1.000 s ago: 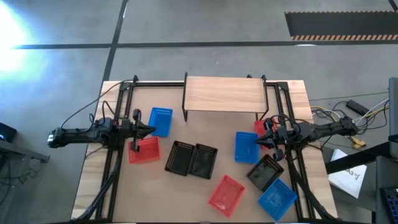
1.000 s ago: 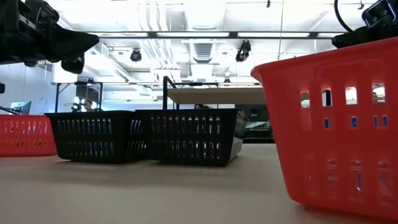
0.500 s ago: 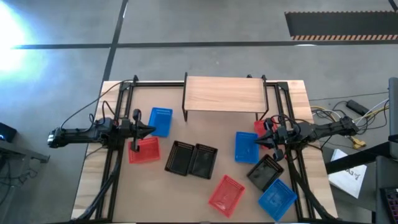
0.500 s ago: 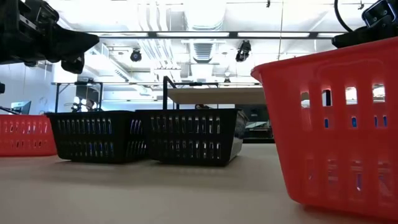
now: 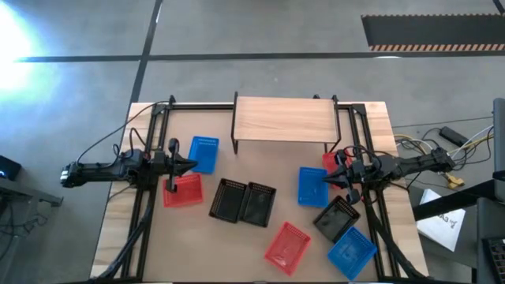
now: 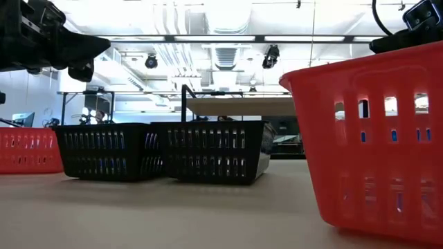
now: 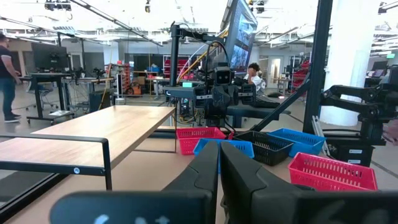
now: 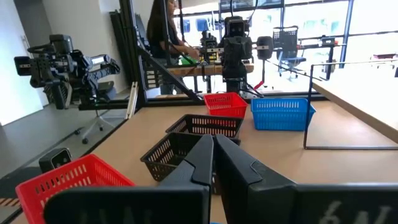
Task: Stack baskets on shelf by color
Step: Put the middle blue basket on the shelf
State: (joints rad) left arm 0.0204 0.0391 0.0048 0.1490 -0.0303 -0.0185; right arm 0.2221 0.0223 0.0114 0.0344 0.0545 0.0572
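Note:
Several mesh baskets lie scattered on the wooden table, each resting on its base. Toward the left are a blue basket (image 5: 203,154) and a red basket (image 5: 183,190). Two black baskets (image 5: 242,202) sit side by side in the middle. On the right are a blue one (image 5: 312,187), a red one (image 5: 332,161), a black one (image 5: 337,218), a red one (image 5: 286,246) and a blue one (image 5: 351,252). The shelf (image 5: 284,118) stands at the far edge with its top bare. My left gripper (image 5: 192,165) (image 7: 219,163) hovers shut between the left blue and red baskets. My right gripper (image 5: 330,177) (image 8: 212,155) hovers shut beside the right blue basket.
Black frame rails (image 5: 150,158) run along both sides of the table. Cables and papers (image 5: 442,217) lie on the floor to the right. Bare tabletop shows between the shelf and the baskets. A person (image 7: 7,74) walks in the room beyond the table.

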